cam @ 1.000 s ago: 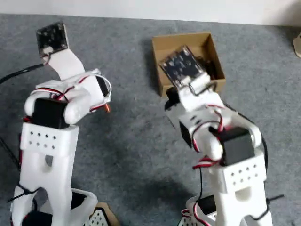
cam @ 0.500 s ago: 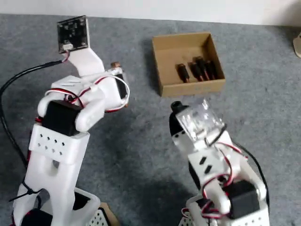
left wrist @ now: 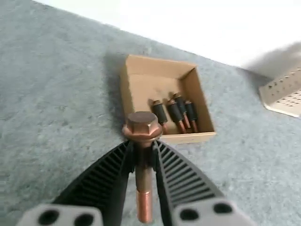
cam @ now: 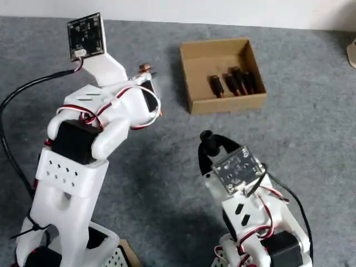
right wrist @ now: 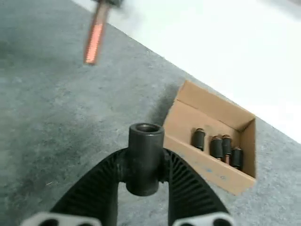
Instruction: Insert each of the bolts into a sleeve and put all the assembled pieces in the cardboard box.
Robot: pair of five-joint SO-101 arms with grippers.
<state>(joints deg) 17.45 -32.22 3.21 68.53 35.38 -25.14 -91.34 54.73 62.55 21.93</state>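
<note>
left gripper [left wrist: 143,165] clamps a bolt [left wrist: 142,155]; right gripper [right wrist: 143,169] clamps a sleeve [right wrist: 145,157]; four assemblies [cam: 233,82] in box [cam: 192,72].

Left arm [cam: 94,133] — raised and stretched forward over the table; left gripper [left wrist: 142,149] clamped on a bolt [left wrist: 142,127], head past the fingertips. Right arm [cam: 250,206] — drawn back toward its base but raised; right gripper [right wrist: 145,162] closed around a sleeve [right wrist: 146,141], open end showing.

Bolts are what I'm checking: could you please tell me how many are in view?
5. One bare bolt is held aloft in the left gripper; four sleeved bolts lie side by side in the cardboard box. Others may be hidden.
</note>
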